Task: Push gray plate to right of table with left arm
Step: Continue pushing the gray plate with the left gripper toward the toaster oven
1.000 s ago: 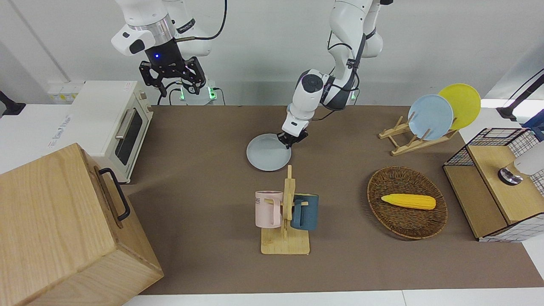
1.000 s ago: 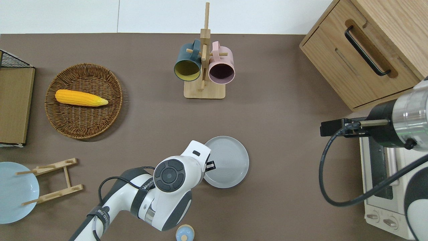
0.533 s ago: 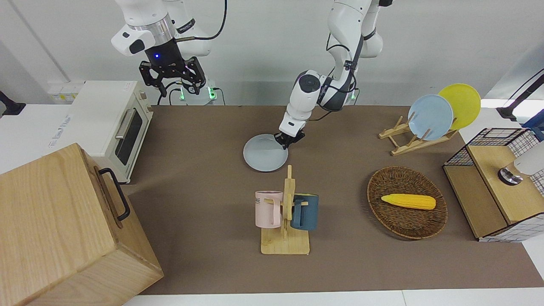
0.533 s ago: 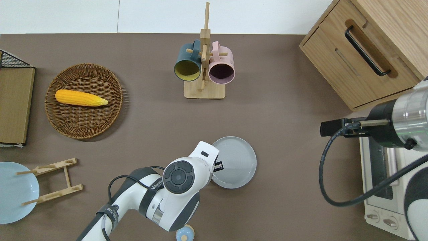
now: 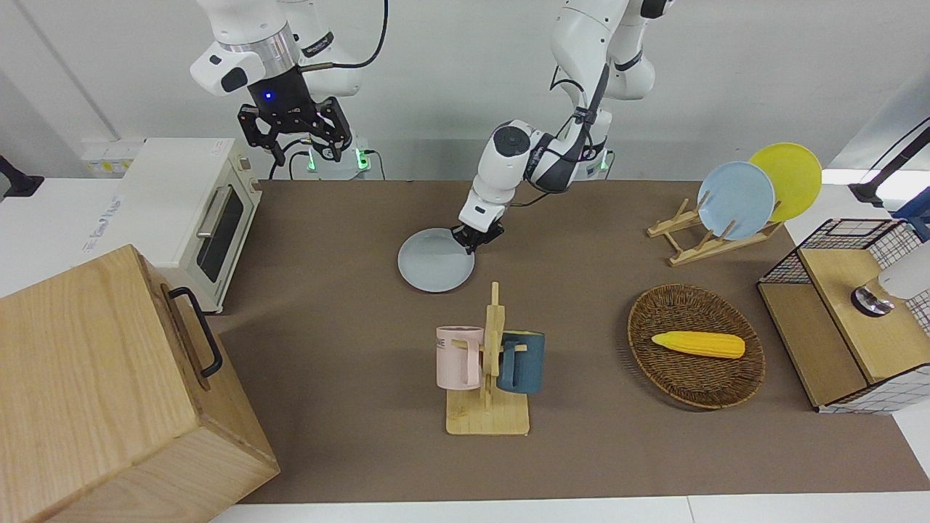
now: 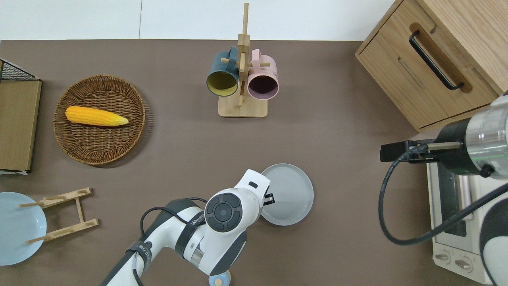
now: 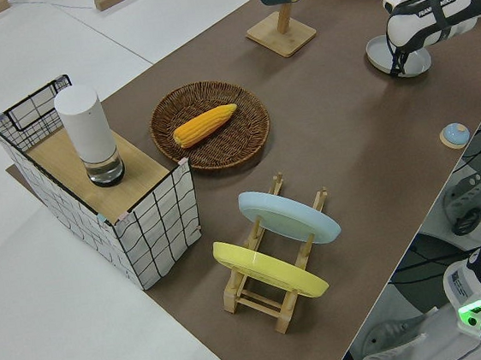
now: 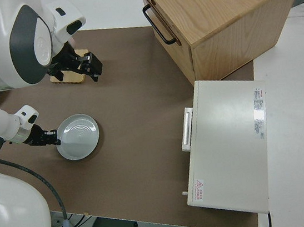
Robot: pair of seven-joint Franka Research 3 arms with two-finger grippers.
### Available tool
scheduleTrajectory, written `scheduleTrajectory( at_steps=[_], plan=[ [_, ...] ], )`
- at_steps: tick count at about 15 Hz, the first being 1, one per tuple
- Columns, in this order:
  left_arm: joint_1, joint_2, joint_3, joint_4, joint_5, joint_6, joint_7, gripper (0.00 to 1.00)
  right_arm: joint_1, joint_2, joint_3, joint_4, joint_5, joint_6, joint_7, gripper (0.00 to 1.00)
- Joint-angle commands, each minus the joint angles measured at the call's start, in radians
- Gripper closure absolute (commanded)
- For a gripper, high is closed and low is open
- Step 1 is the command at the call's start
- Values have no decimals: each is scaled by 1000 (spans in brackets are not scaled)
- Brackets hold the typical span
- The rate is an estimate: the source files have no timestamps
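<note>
Gray plate: flat on the table, just above centre of the front frame, lower centre of the overhead frame; nearer the robots than the mug rack, toward the right arm's end from it. Left gripper: low at the plate's rim on the side toward the left arm's end, right edge of the plate in the front frame; fingers close together, the rim held between them. Left arm: reaching in from the bottom of the overhead frame, wrist housing covering part of the rim. Right gripper: parked, upper left of the front frame, fingers spread apart, holding nothing. Mug rack: wooden, lower centre of the front frame, with a pink mug and a dark blue mug hung on either side. Basket: woven, right of centre in the front frame, with a corn cob lying in it. Plate rack: wooden, upper right of the front frame, holding a blue plate and a yellow plate on edge. Wire crate: right edge of the front frame. Toaster oven: white, upper left of the front frame. Wooden cabinet: lower left of the front frame, black handle on its front.
</note>
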Motion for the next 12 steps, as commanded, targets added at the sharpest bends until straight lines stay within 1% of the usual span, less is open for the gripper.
scheduleTrajectory(
  at_steps=[1,3,6,12],
  plan=[
    [-32,45,8,32,2,12,-21,1000,-6,6,4,14,16,-5,2,5],
    [-33,63,8,50,4,12,-24,1000,-6,6,4,14,16,-5,2,5],
    [-66,88,10,79,8,14,-55,1000,-6,6,4,14,16,-5,2,5],
    [-69,106,10,98,11,28,-53,1000,-6,6,4,14,16,-5,2,5]
  ],
)
